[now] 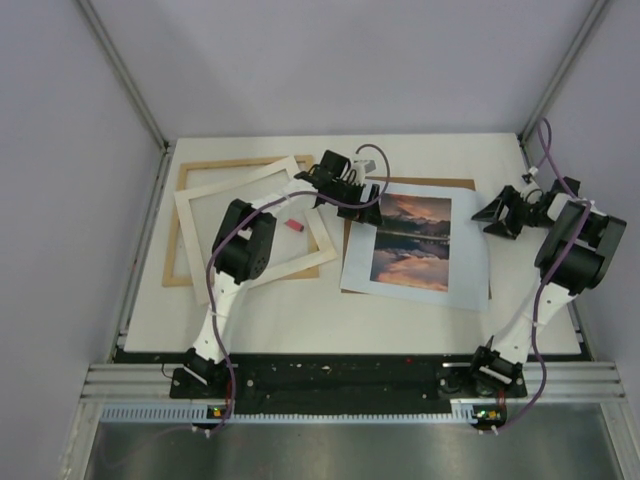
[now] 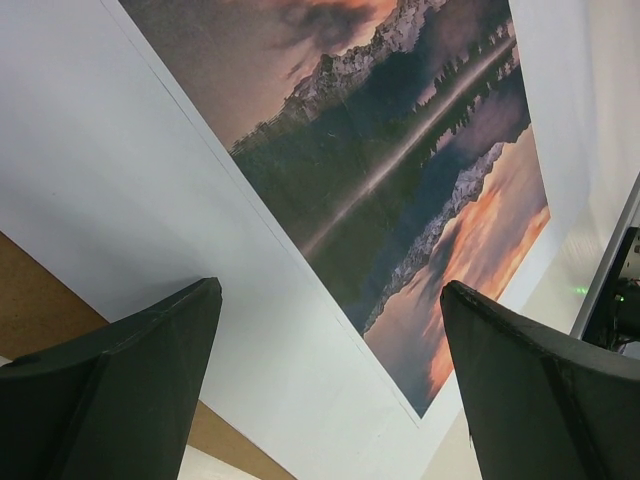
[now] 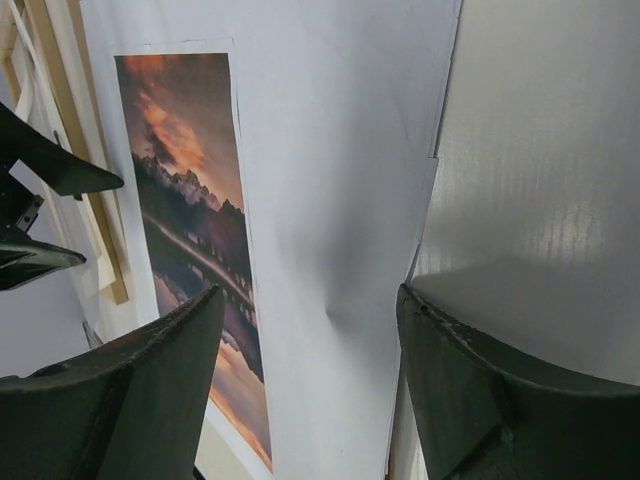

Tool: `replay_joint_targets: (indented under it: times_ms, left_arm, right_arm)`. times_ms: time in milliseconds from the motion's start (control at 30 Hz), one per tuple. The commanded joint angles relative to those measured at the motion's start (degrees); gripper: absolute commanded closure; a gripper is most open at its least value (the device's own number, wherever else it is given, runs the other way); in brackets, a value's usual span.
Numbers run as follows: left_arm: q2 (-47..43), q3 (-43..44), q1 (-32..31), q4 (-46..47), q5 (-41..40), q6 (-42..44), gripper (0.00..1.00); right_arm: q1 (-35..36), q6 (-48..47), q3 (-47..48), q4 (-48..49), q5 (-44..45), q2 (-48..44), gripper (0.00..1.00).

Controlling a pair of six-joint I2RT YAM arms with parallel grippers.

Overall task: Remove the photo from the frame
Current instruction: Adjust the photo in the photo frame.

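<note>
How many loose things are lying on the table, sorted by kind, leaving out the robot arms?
Wooden frame: 1
White mat: 1
Photo: 1
Brown backing board: 1
Small pink object: 1
Total: 5

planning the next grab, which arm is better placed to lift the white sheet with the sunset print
Left, probably: the left fingers, open, hang over the white sunset-print sheet; the right fingers sit beside its right edge.

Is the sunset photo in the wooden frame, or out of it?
Out. The photo lies on a brown board, beside the frame, which holds no picture.
</note>
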Motion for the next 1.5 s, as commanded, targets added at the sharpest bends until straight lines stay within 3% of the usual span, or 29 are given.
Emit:
replay_joint_targets:
  times_ms: [0,167,400,567,733,833,967,1100,1467]
  left_arm:
    - [3.52,-0.74,-1.45,-3.97,-0.48,0.6,0.02]
    - [3.78,-0.74,-1.54,-3.79,-0.22,0.25,0.02]
    - [4.22,-0.65,-1.45,-2.74,1.01,-1.33,0.02]
    - [3.7,-1.44,-1.45,-2.83,0.05,-1.25,0.02]
    - [3.69,-2.93,-1.45,-0.2,-0.13,-4.93,0.02]
    - [3.08,-3.9,-1.45,2.26,-0.13,-6.95,0.02]
    - [1.41,-4.43,-1.36,3.85,-0.48,-7.92,0.02]
    - [1.06,-3.46,-1.28,2.89,-1.45,-8.45,0.02]
    - [0.09,-1.79,-1.19,2.62,-2.15,-9.95,0.02]
  right_arm:
    - [-1.28,-0.94,-0.25,-2.53,-4.05,0.55,0.31]
    - [-1.9,-1.9,0.18,-5.33,-6.51,-0.69,0.31]
    - [-1.72,-4.45,2.82,-11.48,-16.71,3.18,0.31]
    - [-1.81,-8.57,5.81,-17.02,-4.52,-1.98,0.31]
    - [-2.77,-30.59,9.32,-37.9,3.93,-3.41,0.27]
    - [-7.32,-40.29,7.49,-46.28,7.26,-2.62,0.27]
    - [-13.4,-45.57,3.54,-47.44,12.54,-3.32,0.27]
    - [-14.03,-49.62,-0.95,-47.88,15.19,-2.79,0.28]
    - [-6.91,-49.2,-9.04,-43.93,18.18,-0.33,0.28]
